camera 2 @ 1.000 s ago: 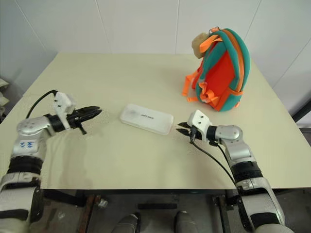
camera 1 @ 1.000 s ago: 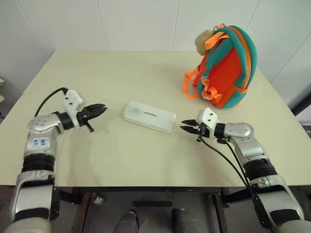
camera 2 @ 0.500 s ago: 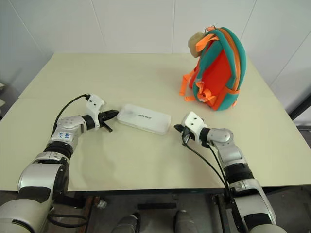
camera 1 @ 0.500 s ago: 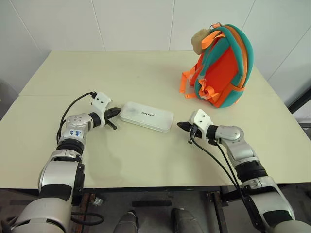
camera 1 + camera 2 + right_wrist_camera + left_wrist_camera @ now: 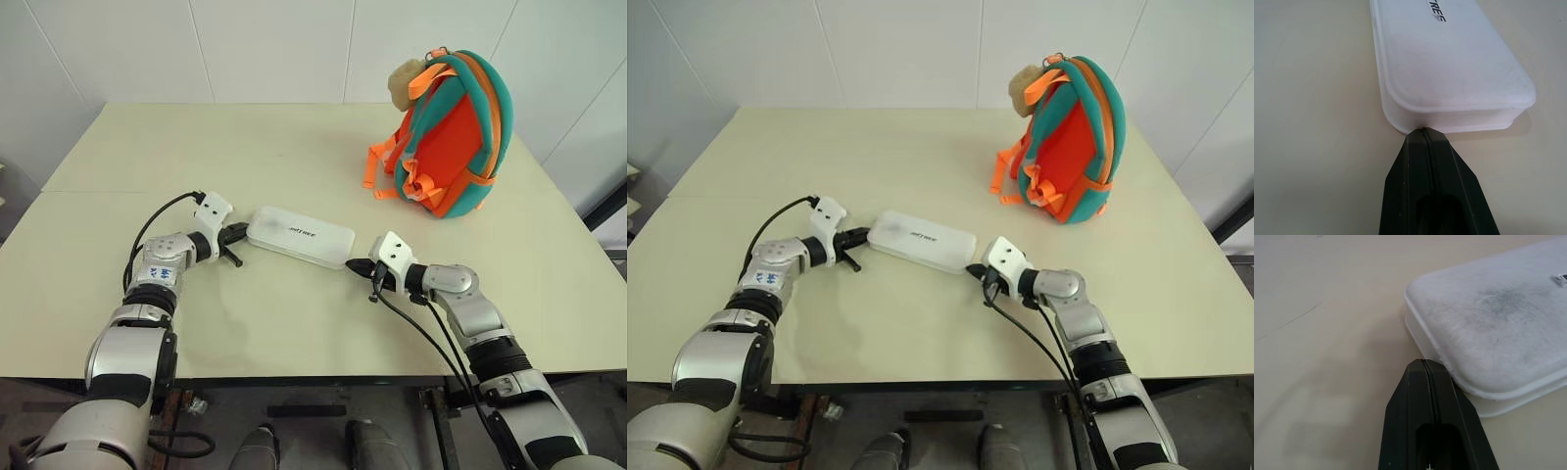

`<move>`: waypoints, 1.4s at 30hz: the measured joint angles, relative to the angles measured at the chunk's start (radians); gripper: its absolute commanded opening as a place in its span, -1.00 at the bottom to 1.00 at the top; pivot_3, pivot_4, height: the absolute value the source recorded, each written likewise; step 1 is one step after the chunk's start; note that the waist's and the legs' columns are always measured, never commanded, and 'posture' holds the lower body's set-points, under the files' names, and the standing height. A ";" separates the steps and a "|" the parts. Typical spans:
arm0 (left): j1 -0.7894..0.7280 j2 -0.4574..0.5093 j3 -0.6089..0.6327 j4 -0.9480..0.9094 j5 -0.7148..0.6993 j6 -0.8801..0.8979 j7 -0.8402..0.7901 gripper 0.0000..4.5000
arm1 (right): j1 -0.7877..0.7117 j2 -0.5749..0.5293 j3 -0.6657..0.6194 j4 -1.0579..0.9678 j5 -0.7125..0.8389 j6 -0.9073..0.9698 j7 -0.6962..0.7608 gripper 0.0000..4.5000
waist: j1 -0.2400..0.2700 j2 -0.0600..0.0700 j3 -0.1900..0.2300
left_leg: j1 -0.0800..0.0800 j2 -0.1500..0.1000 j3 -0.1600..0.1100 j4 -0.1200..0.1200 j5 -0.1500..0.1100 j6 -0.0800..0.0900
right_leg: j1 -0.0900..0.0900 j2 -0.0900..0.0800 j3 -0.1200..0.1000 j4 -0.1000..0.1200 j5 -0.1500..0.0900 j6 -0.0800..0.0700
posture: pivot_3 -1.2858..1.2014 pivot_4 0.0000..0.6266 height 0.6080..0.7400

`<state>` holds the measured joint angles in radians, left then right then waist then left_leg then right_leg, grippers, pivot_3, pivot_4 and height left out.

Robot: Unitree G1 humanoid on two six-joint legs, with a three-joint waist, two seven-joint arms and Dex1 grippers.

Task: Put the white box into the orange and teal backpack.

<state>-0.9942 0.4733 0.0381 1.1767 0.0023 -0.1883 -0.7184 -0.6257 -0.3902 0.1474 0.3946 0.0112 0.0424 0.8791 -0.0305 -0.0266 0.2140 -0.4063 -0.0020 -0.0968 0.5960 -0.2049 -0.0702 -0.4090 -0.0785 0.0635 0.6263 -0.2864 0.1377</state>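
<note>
Left eye view is showing the white box [image 5: 300,235] lying flat on the pale worktop [image 5: 294,147], its long axis running across the scene and slanting slightly, with dark lettering facing up. Both arms are reaching in toward it from opposite ends, so the box is sitting directly between the two end effectors.

On the robot's left, the left end effector [image 5: 241,233] is clenched, its two black fingers pressed together with nothing between them, and its tip is meeting the near-left end of the box. Left wrist view is showing the closed fingers [image 5: 1430,396] pointing at the rounded corner of the box [image 5: 1498,328], the tip lying right against the lower rim there.

On the robot's right, the right end effector [image 5: 359,266] is also clenched and empty, its tip sitting at the right end of the box. Right wrist view is showing the shut fingers [image 5: 1425,152] touching the rim at the short end of the box [image 5: 1449,73], a little off toward one corner, with the box stretching away along the line the fingers are pointing.

The orange and teal backpack [image 5: 453,132] is standing upright at the far right of the worktop, well apart from the box and both end effectors, with its orange straps [image 5: 384,166] trailing onto the surface and a beige plush piece [image 5: 406,82] showing near its top.
</note>
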 measured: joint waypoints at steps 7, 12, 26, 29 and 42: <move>0.146 0.011 0.002 -0.229 -0.039 0.034 -0.101 -1.00 | 0.020 -0.057 -0.002 -0.049 0.008 0.025 0.057 -0.99 | 0.000 0.000 0.000 | 0.000 0.000 0.000 0.000 0.000 0.000 | 0.000 0.000 0.000 0.000 0.000 0.000 | 0.03 -0.52 1.00; 0.292 0.013 0.001 -0.497 -0.080 0.154 -0.142 -1.00 | 0.069 -0.118 -0.013 -0.124 0.034 0.060 0.113 -0.99 | 0.001 0.000 0.000 | 0.000 0.000 0.000 0.000 0.000 0.000 | 0.000 0.000 0.000 0.000 0.000 0.000 | 0.03 -0.52 1.00; 0.547 0.016 -0.018 -1.042 -0.145 0.506 -0.156 -1.00 | 0.149 -0.245 -0.072 -0.199 0.089 0.112 0.204 -0.99 | 0.001 0.000 0.000 | 0.001 0.000 0.000 0.001 0.000 0.000 | 0.002 0.000 0.000 0.000 0.000 -0.001 | 0.03 -0.52 1.00; 0.571 0.013 -0.022 -1.104 -0.162 0.549 -0.156 -1.00 | 0.150 -0.267 -0.078 -0.195 0.092 0.110 0.219 -0.99 | 0.001 0.000 0.000 | 0.001 0.000 0.000 0.001 0.000 0.000 | 0.002 0.000 0.000 0.000 0.000 -0.001 | 0.03 -0.52 1.00; 0.636 0.018 -0.029 -1.221 -0.193 0.636 -0.145 -1.00 | 0.223 -0.296 -0.082 -0.260 0.138 0.132 0.277 -0.99 | 0.002 0.000 0.000 | 0.001 0.000 0.000 0.001 0.000 0.000 | 0.003 0.000 0.000 -0.002 0.000 -0.001 | 0.03 -0.52 1.00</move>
<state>-0.3584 0.4916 0.0087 -0.0446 -0.1908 0.4476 -0.8632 -0.4026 -0.6865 0.0651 0.1349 0.1494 0.1744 1.1564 -0.0283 -0.0266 0.2139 -0.4052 -0.0016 -0.0971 0.5970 -0.2049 -0.0697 -0.4065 -0.0788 0.0639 0.6241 -0.2860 0.1365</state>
